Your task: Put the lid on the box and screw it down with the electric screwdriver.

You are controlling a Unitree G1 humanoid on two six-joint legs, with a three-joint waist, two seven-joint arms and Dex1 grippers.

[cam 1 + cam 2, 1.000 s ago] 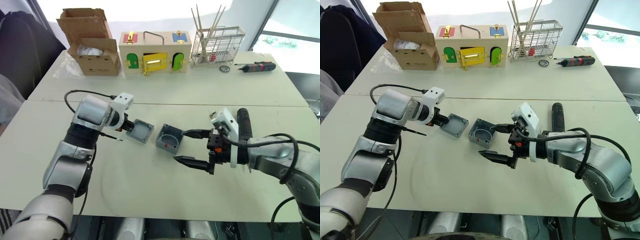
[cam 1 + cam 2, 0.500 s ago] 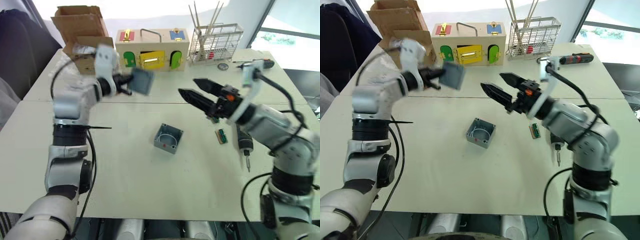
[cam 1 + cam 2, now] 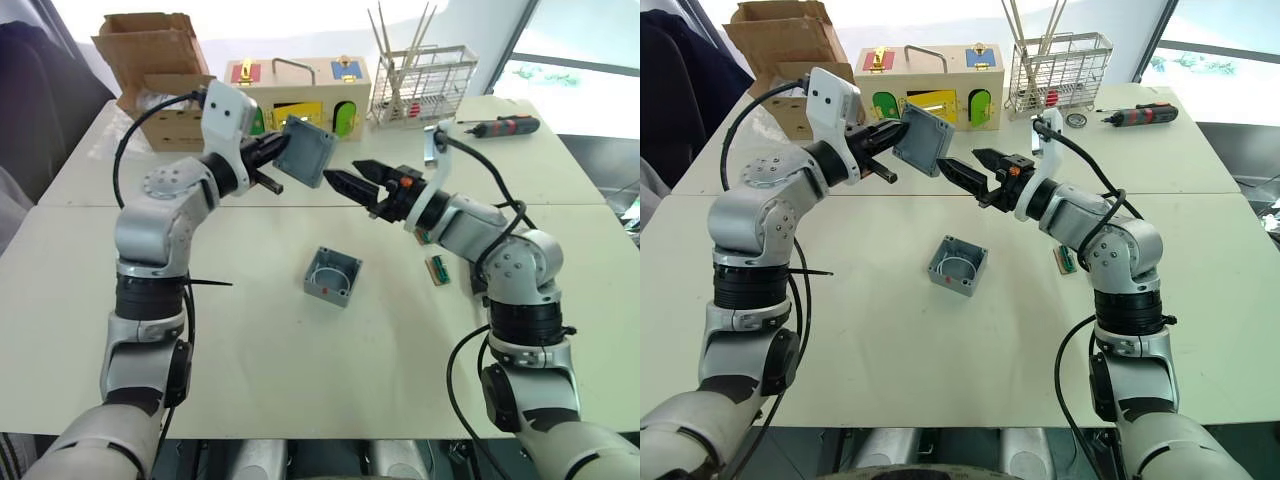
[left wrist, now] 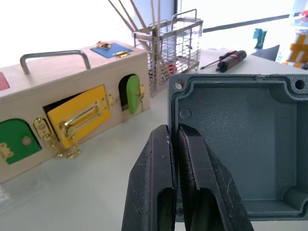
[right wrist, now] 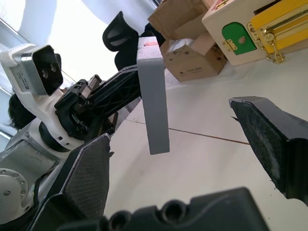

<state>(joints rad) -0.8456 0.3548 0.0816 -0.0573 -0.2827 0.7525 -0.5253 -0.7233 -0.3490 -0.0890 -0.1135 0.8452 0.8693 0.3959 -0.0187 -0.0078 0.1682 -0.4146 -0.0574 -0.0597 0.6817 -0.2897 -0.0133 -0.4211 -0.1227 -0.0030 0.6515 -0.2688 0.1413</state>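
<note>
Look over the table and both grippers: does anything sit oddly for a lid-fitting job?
Yes. The lid is in the air, pinched by one edge in the left gripper and standing on edge, well away from the open box on the table. The right gripper is open beside the lid, holding nothing.
</note>
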